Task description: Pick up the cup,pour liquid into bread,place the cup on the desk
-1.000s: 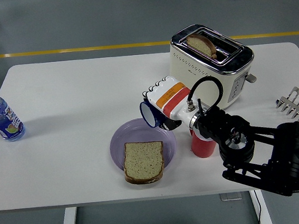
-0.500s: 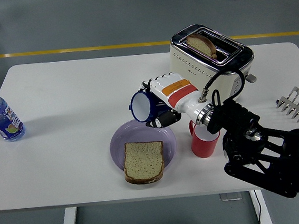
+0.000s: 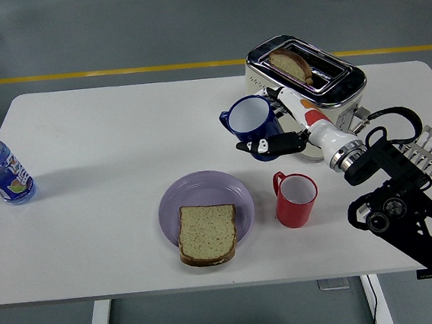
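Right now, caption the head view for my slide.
Right hand holds a blue cup upright beside the toaster, bread plated below.

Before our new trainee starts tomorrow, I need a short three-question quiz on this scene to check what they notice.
1. True or false: the blue cup stands on the table.
2. Which holds the blue cup? A) left hand B) right hand C) a person
3. Fill in: the bread lies on a purple ____.

Key
1. False: it is held up beside the toaster, roughly upright.
2. B: its fingers wrap the cup; the red cup stands free.
3. plate
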